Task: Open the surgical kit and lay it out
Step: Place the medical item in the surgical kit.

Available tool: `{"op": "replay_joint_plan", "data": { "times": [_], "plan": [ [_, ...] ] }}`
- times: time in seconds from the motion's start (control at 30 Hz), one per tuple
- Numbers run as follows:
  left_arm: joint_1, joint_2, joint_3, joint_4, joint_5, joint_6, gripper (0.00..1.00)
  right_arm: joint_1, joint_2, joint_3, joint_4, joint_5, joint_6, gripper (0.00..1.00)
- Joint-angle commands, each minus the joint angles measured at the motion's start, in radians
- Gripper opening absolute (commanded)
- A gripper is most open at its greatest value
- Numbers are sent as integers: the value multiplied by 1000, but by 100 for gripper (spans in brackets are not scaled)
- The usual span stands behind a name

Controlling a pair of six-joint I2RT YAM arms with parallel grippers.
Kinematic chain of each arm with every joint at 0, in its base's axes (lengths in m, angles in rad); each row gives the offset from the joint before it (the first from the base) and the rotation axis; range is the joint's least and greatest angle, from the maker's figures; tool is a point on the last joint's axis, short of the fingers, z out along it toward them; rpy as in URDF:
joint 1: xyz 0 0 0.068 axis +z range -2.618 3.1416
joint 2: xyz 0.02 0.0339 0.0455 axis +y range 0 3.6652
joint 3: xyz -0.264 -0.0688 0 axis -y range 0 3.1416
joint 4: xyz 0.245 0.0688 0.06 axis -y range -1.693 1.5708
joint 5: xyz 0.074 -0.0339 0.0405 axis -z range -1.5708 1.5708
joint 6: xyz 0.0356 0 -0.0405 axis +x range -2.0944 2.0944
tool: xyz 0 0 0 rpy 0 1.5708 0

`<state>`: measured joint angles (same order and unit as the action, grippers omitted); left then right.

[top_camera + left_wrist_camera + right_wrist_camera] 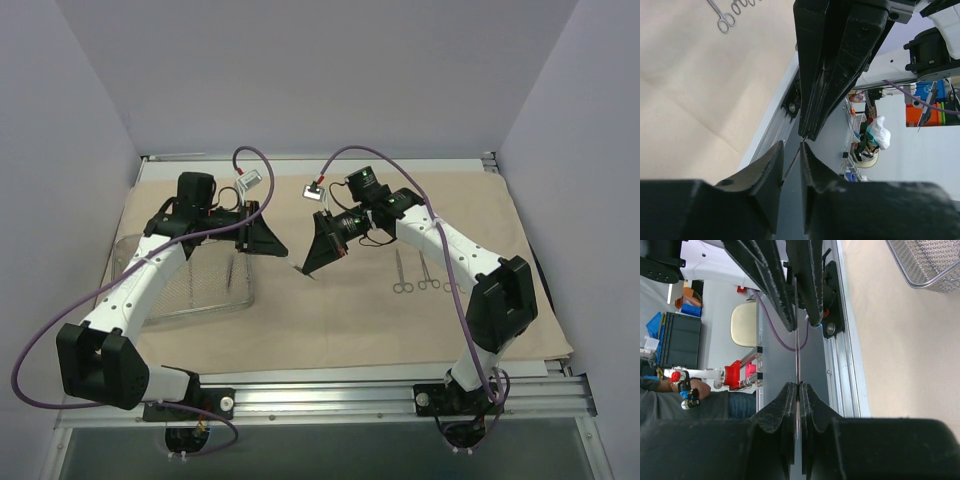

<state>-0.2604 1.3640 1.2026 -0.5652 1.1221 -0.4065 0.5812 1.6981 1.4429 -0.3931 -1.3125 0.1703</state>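
Surgical kit cloth (330, 330) lies open on the surface (300, 385). Tray (215, 300) sits left, scissors (402, 272) lie right. Between them, right pincer (797, 386) grasps another tool (797, 355); left pincer (791, 145) is released around it. More laying out is likely left.

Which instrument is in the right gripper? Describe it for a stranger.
Start at the big beige cloth; over its middle, the right gripper pinches a thin metal instrument. Unlike the ring-handled instruments lying flat further right, it is held up off the cloth.
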Motion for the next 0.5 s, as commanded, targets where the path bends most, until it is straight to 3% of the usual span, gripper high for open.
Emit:
{"op": "replay_joint_plan", "data": {
  "times": [0.0, 0.03, 0.07, 0.17, 0.33, 0.37, 0.47],
  "plan": [
    [-5, -37, -8, 93, 45, -29, 26, -12, 3, 42, -7, -2, -3, 0],
    [-5, -37, -15, 102, 47, -40, 23, -14, 5, 43, -7, 2, 1, 0],
    [-5, -36, -18, 105, 48, -41, 13, -15, 6, 50, -7, 13, 5, 0],
    [-5, -39, -24, 119, 44, -51, 2, -20, 12, 54, 2, 36, 23, 0],
    [-5, -34, -17, 130, 2, -55, 2, -35, 23, 63, 10, 113, 58, 0],
    [-5, -37, -12, 130, -22, -55, 2, -40, 26, 66, 11, 131, 83, 3],
    [-5, -55, 6, 123, -93, -35, 2, -64, 38, 100, 16, 257, 158, 31]
  ]
}}
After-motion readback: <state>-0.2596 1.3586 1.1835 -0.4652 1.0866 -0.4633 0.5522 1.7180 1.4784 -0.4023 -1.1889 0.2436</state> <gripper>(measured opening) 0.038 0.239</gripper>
